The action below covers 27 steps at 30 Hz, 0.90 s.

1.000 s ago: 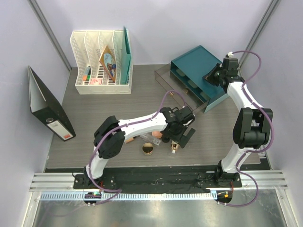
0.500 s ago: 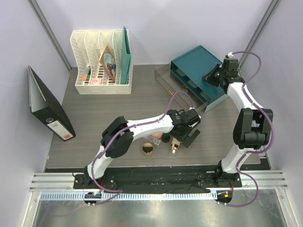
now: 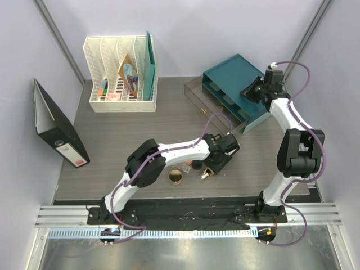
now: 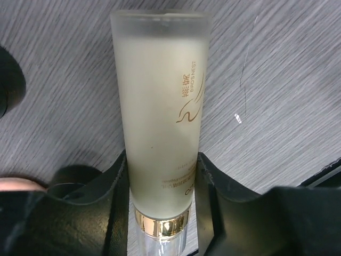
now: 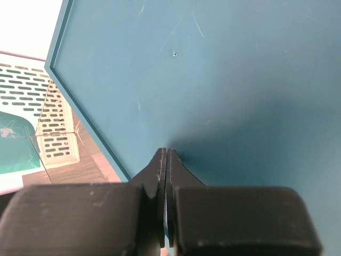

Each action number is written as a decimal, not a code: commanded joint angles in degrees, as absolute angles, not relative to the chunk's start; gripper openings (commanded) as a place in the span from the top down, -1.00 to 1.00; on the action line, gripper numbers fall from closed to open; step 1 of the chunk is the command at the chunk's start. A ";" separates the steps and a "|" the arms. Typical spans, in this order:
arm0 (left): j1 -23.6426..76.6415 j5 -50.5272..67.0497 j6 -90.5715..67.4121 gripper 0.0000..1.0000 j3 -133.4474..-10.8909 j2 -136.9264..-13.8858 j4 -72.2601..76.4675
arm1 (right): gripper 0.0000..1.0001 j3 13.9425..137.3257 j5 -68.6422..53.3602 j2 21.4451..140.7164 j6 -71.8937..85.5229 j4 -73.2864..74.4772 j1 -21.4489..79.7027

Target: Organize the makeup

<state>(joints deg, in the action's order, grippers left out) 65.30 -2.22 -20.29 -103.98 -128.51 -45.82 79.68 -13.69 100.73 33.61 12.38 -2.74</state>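
The beige gold-capped bottle (image 4: pixel 160 106) lies on the grey table, and my left gripper (image 4: pixel 162 165) is shut on its body just above the gold band, a finger pressed to each side. From above, the left gripper (image 3: pixel 210 169) covers most of the bottle (image 3: pixel 205 175). A gold jar (image 3: pixel 176 178), a black pot (image 3: pixel 196 165) and a peach piece (image 3: pixel 186 167) sit close on its left. My right gripper (image 5: pixel 167 154) is shut and empty, its tips just over the teal drawer unit's top (image 5: pixel 213 80).
The teal drawer unit (image 3: pixel 236 84) stands at the back right with a clear drawer (image 3: pixel 203 93) pulled out. A white file rack (image 3: pixel 121 76) is at the back left, and a black binder (image 3: pixel 56 132) leans at the far left.
My left arm moved right and lowered over the bottle, then its jaws closed from wide open onto it. The right arm has not moved.
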 commanded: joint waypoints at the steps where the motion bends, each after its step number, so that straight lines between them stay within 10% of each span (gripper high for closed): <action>1: 66.35 -2.81 -19.16 1.00 -98.71 -123.06 -44.65 | 0.98 77.34 -13.89 101.86 32.78 20.39 -2.46; 15: 65.75 -12.39 -16.17 1.00 -104.30 -105.91 -41.92 | 0.98 76.99 -13.62 101.86 32.52 20.30 -2.46; 27: 53.97 2.61 -33.62 1.00 -113.03 -106.79 -28.23 | 0.98 76.20 -13.09 101.16 32.08 20.30 -2.46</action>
<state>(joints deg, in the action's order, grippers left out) 57.34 -4.01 -23.59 -111.20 -108.92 -40.69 79.09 -13.85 100.51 33.58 11.70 -2.74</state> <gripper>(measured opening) 0.443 0.017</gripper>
